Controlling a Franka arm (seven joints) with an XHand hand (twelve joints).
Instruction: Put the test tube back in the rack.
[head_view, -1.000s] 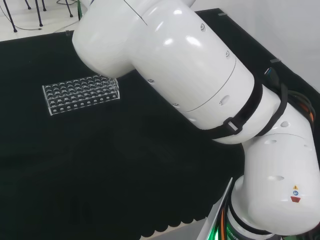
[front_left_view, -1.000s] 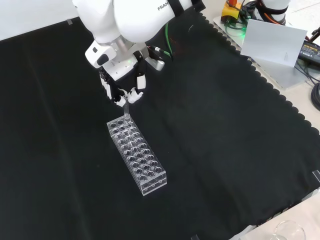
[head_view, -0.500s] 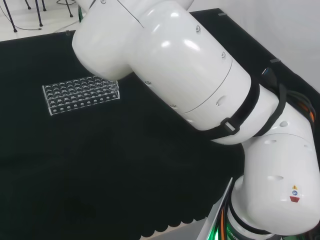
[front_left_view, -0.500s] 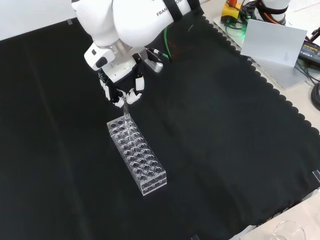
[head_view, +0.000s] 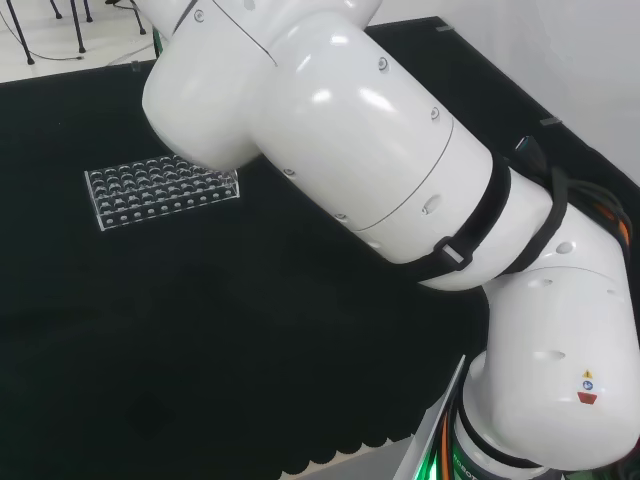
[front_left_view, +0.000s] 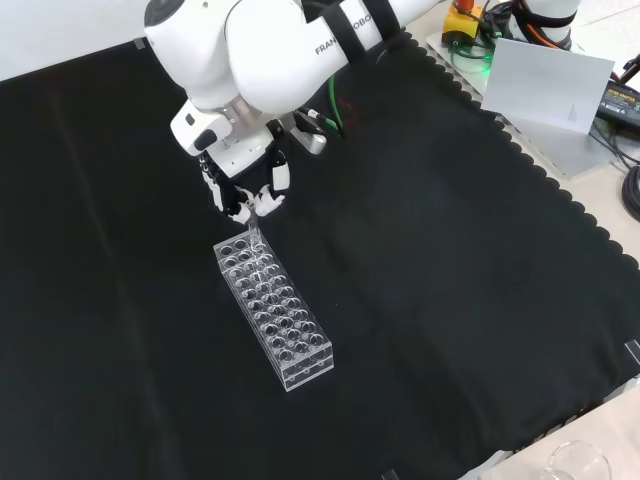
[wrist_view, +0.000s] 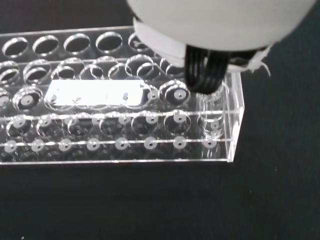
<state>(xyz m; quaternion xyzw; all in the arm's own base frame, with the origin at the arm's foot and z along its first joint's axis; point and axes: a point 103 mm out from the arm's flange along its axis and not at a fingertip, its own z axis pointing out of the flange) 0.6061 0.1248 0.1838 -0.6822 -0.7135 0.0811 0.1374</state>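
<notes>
One clear glass test tube (wrist_view: 210, 107) is standing in a corner hole of the clear plastic multi-hole rack (front_left_view: 272, 310), its lower part showing through the rack's end wall in the wrist view. In the front view the tube (front_left_view: 252, 236) is rising from the rack's far end, directly under the black and white robot hand (front_left_view: 245, 195). The hand's fingers are curling downward around the tube's top; whether they are pinching it or just parting from it, I cannot tell. The rack is lying flat on the black cloth (front_left_view: 450, 280). Judging progress: insertion is looking mostly done, the tube reaching near the rack's lower tier. Release and withdrawal of the hand are looking like what is left.
</notes>
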